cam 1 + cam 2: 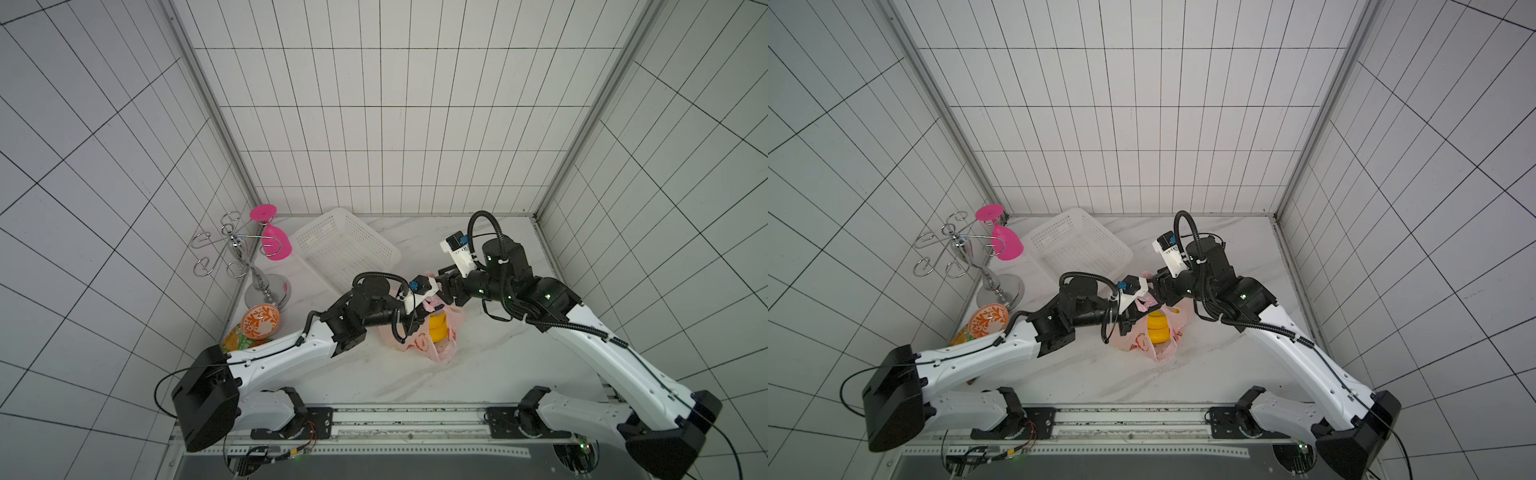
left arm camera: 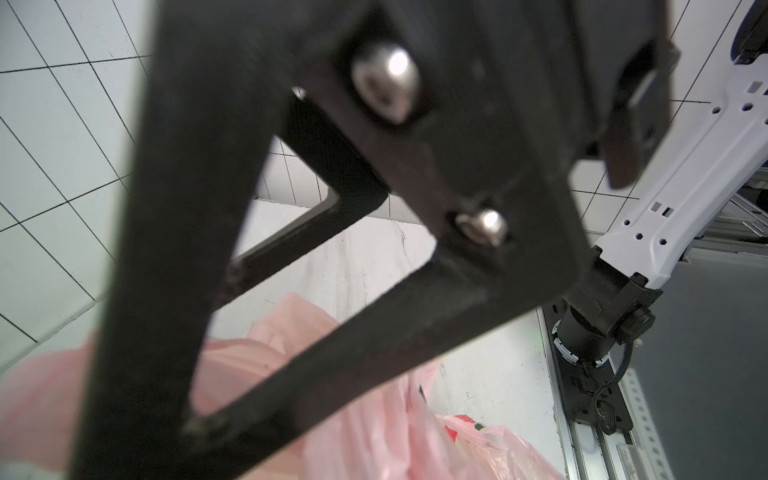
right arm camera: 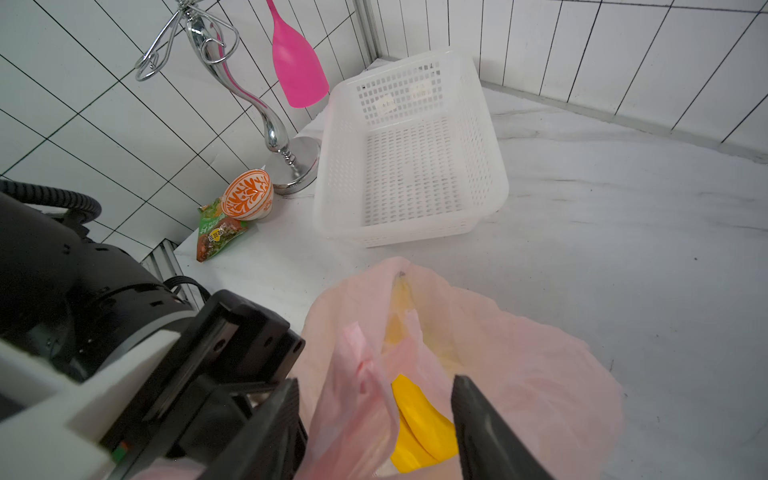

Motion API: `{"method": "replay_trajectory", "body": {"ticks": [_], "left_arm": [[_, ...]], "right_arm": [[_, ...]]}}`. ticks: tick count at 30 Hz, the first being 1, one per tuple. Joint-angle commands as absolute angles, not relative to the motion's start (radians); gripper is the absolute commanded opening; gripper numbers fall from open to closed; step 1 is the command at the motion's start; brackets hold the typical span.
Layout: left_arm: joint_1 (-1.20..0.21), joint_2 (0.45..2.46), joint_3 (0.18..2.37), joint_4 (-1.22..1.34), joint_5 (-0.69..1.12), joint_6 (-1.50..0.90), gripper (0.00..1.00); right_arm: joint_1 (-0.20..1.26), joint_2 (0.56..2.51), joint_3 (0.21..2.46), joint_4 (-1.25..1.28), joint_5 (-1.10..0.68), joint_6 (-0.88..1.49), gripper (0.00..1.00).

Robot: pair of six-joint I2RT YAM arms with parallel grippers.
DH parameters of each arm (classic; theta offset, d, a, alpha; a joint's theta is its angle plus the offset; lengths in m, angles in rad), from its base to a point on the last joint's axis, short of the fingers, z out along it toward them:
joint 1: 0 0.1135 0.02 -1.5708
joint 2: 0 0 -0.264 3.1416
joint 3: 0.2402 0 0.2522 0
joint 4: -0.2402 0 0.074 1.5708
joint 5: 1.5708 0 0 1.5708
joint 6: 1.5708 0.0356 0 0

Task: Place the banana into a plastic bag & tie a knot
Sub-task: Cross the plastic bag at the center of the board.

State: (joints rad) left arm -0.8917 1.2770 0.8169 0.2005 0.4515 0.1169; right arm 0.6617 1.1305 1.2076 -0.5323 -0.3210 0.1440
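The pale-pink plastic bag (image 1: 434,347) (image 1: 1156,347) lies mid-table with the yellow banana (image 1: 438,328) (image 3: 419,419) inside it. My left gripper (image 1: 424,311) is shut at the bag's mouth, seemingly on a bunched pink handle (image 1: 1144,304). My right gripper (image 3: 374,419) hangs open just above the bag, one finger on each side of an upright handle strip (image 3: 355,365). In the left wrist view the right gripper's black housing (image 2: 478,145) blocks most of the picture, with pink plastic (image 2: 374,436) below. Whether the handles form a knot I cannot tell.
A white basket (image 1: 345,245) (image 3: 411,166) sits behind the bag. At the left wall stand a chrome rack (image 1: 249,266) with a pink glass (image 1: 275,246), an orange patterned bowl (image 1: 261,322) and a green snack packet (image 3: 218,232).
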Motion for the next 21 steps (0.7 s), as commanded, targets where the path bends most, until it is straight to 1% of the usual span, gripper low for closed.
{"method": "replay_trajectory", "body": {"ticks": [1, 4, 7, 9, 10, 15, 17, 21], "left_arm": [[-0.897, 1.285, 0.854, 0.179, 0.465, 0.144, 0.00], [-0.897, 1.285, 0.854, 0.179, 0.450, 0.142, 0.00], [-0.896, 1.285, 0.859, 0.178, 0.428, 0.133, 0.00], [-0.894, 1.285, 0.861, 0.180, 0.413, 0.123, 0.00], [-0.893, 1.286, 0.861, 0.181, 0.408, 0.115, 0.00], [-0.870, 1.287, 0.865, 0.177, 0.385, 0.072, 0.00], [-0.863, 1.287, 0.865, 0.175, 0.372, 0.062, 0.00], [-0.833, 1.282, 0.870, 0.178, 0.381, 0.016, 0.00]], "right_arm": [[0.661, 1.136, 1.287, -0.493, -0.373, 0.152, 0.54], [0.661, 1.140, 1.281, -0.490, -0.388, 0.155, 0.43], [0.661, 1.129, 1.270, -0.490, -0.380, 0.153, 0.27], [0.660, 1.115, 1.267, -0.491, -0.360, 0.152, 0.13], [0.661, 1.105, 1.267, -0.492, -0.349, 0.152, 0.10], [0.661, 1.021, 1.231, -0.441, -0.322, 0.137, 0.02], [0.660, 0.976, 1.196, -0.408, -0.307, 0.135, 0.00], [0.661, 0.898, 1.107, -0.372, -0.297, 0.120, 0.00]]}}
